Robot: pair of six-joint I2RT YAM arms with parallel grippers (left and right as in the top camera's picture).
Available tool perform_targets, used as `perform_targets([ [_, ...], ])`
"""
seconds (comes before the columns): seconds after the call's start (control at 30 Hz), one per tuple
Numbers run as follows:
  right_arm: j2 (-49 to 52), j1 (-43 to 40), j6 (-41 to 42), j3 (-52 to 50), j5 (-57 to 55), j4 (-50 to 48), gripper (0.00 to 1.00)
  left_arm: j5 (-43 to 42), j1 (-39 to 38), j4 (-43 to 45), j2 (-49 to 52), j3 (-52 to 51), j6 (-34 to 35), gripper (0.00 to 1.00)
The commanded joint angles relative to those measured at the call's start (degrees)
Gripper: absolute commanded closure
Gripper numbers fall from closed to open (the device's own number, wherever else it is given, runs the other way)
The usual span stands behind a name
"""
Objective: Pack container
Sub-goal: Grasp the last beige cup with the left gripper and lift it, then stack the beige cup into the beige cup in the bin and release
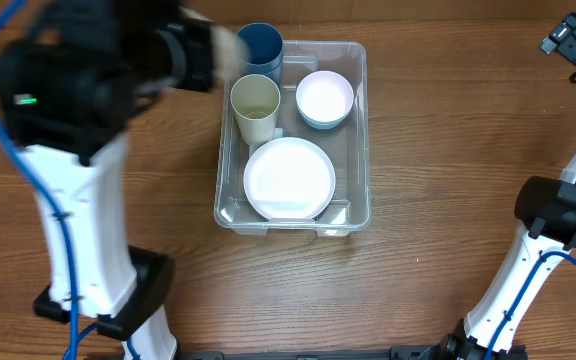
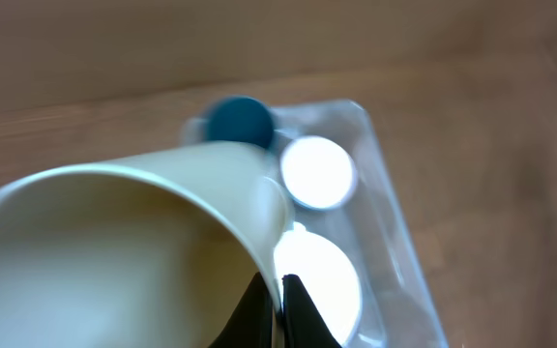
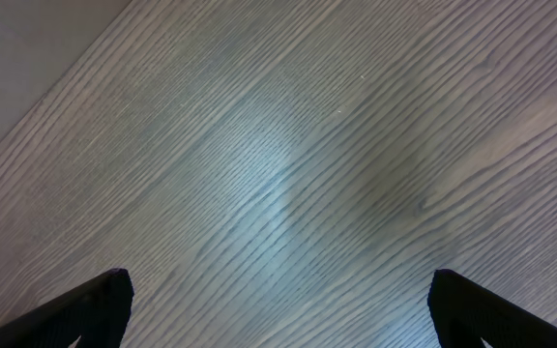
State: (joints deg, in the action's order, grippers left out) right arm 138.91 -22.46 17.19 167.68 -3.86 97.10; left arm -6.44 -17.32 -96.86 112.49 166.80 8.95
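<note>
The container [image 1: 356, 175] is set in the middle of the table [image 1: 428, 285], with bare wood around all its edges. A cream cup [image 1: 255, 105] near its left wall is clenched at the rim by the left hand [image 2: 280, 302]. The right hand [image 3: 278, 309] is held released over bare wood.

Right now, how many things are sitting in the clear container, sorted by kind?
Cups: 3, the cream cup and the two blue cups
Bowls: 2
Plate: 1
Total in the container: 6
</note>
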Motion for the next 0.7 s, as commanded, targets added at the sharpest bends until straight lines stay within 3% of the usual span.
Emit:
perform_targets([
  [0.0, -1.9, -0.1, 0.4, 1.2, -0.6, -0.1, 0.00, 8.1, -8.0, 0.1, 2.5, -0.3, -0.9, 0.96],
  [0.33, -1.9, -0.1, 0.4, 1.2, -0.6, -0.1, 0.00, 15.0, -10.8, 2.0, 6.5, -12.4, 0.4, 0.96],
  [0.67, -1.9, -0.1, 0.4, 1.2, -0.6, -0.1, 0.00, 15.7, -10.8, 7.5, 7.8, -12.8, 0.2, 0.96],
])
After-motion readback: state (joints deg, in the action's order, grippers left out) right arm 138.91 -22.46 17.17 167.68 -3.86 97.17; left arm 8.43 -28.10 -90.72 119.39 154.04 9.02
